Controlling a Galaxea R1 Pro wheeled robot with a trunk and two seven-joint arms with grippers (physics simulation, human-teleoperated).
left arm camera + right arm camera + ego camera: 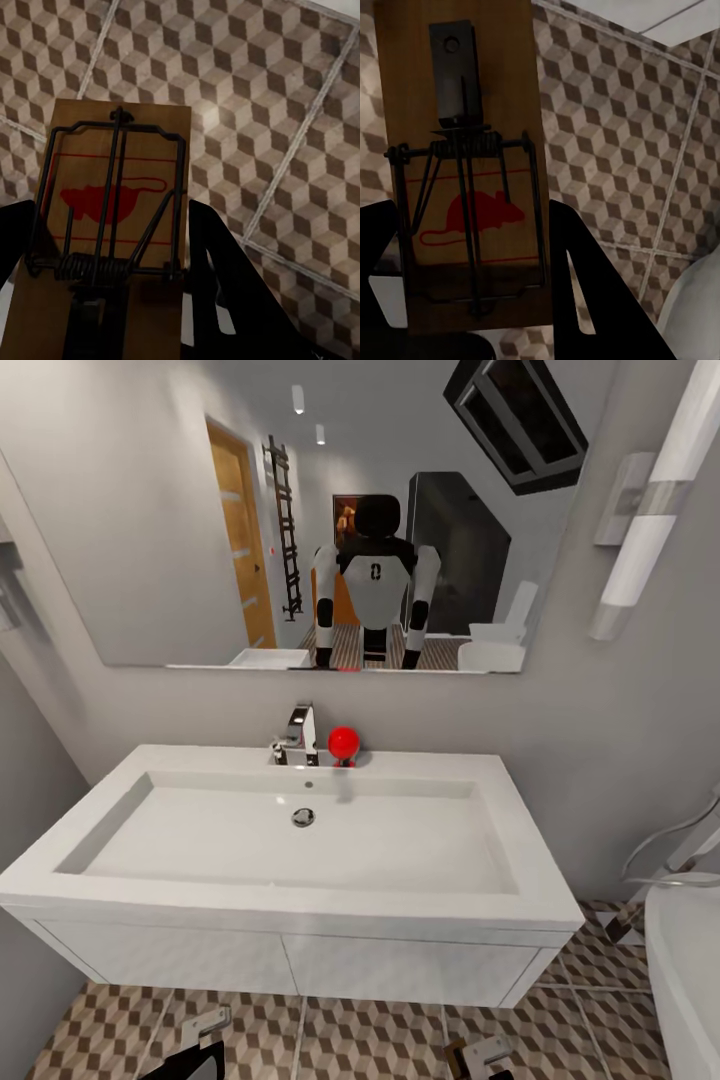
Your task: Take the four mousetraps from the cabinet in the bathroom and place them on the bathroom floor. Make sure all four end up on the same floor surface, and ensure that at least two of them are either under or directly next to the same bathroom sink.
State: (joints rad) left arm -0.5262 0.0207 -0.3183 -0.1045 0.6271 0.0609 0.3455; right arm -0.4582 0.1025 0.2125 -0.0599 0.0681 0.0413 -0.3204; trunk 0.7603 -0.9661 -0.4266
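- The left gripper, low before the bathroom sink, clamps one mousetrap above the bathroom floor.
- The right gripper, also before the sink, clamps a second mousetrap.
- Released from this height, either trap could bounce or skid away from the sink.

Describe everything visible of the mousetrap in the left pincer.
The mousetrap is a thin tan wooden board printed with a red mouse silhouette inside red lines. A dark wire bar, a coiled spring and a thin rod lie across its face. It sits between the dark fingers of the left pincer, above the cube-patterned floor.
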